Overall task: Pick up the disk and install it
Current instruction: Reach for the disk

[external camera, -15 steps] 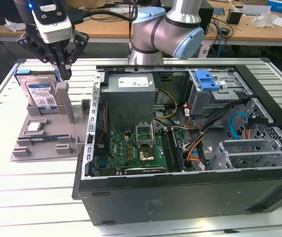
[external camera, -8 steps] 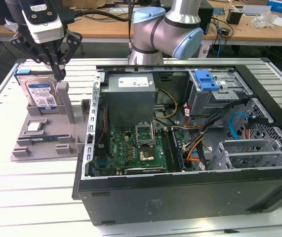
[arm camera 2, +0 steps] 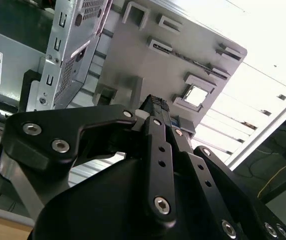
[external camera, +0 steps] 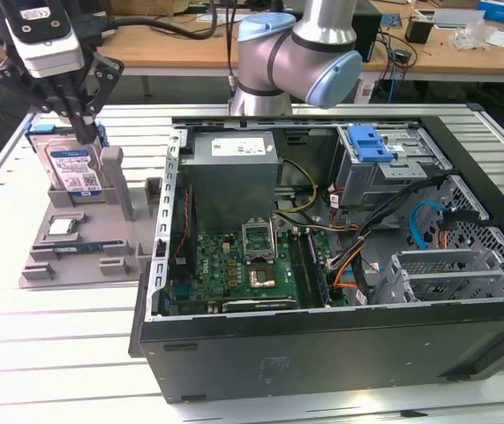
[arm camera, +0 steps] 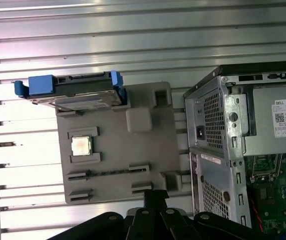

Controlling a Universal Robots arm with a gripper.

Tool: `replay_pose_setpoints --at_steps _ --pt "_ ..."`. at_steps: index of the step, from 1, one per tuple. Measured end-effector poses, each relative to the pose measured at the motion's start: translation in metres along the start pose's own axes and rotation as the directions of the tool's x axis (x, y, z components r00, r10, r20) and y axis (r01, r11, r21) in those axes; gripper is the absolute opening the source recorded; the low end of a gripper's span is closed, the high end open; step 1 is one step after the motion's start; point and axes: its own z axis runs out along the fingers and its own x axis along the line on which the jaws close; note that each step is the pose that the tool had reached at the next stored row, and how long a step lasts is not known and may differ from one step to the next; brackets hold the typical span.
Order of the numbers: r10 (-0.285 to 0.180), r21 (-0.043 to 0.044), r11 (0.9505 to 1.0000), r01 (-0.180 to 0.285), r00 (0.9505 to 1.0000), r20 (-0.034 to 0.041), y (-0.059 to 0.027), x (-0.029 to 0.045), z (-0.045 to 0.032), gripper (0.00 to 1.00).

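Disk [external camera: 73, 168] in its blue bracket stands on edge, label facing out, in a slot at the far end of a grey holder [external camera: 84, 252] on the slatted metal tabletop [external camera: 57, 353]. The holder sits just beside the open computer case [external camera: 322, 344], on the exterior view's left. The jaws are together with nothing between them; in the exterior view they hang by the disk's top edge, though contact cannot be told. A small square processor chip [arm camera: 81, 146] lies flat in the holder, near the disk
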Motion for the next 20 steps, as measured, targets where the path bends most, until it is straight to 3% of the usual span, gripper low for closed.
replay_pose_setpoints --at_steps 20 --pt "0.000 0.0001 1.0000 0.000 1.0000 0.0000 -0.0022 0.0302 -0.0007 0.11"
